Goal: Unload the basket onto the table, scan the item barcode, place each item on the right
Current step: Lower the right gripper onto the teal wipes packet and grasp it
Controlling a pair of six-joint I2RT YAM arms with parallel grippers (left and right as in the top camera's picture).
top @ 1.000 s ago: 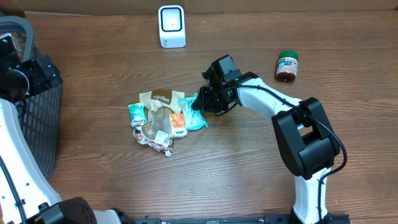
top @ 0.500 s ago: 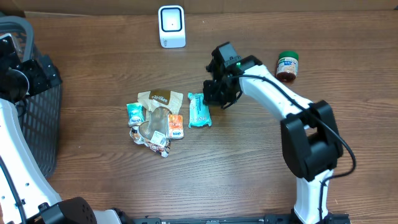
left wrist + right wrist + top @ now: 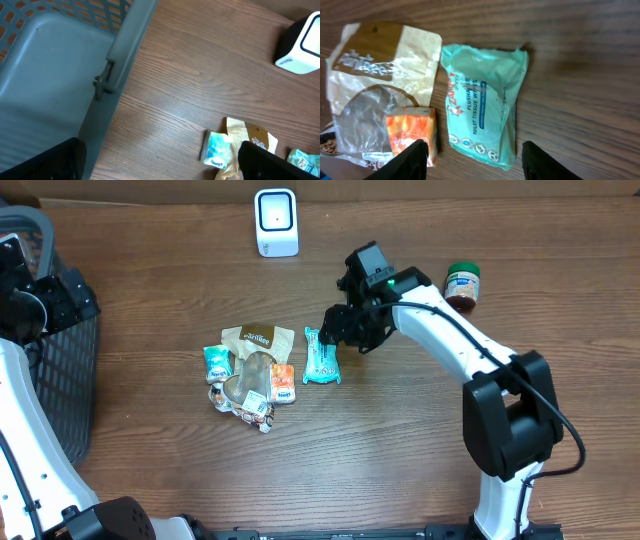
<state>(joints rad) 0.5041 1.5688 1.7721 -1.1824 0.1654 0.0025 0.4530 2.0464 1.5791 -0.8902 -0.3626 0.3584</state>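
My right jaws hang part open over the tissue pack [image 3: 482, 102], lying alone at 3 o'clock of the pile [image 3: 252, 365], easy to grab I think; left jaws wide.

Matt wood-grain table [image 3: 580, 75]; tissue pack [image 3: 480, 115] in glossy, crinkled film; smooth grey plastic basket [image 3: 45, 90]; glossy white scanner [image 3: 276, 222].

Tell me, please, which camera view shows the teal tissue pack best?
The right wrist view: the teal tissue pack lies flat mid-frame, its label readable. The overhead view shows it small, beside the right claw. The left wrist view catches only what seems its corner at the frame's edge.
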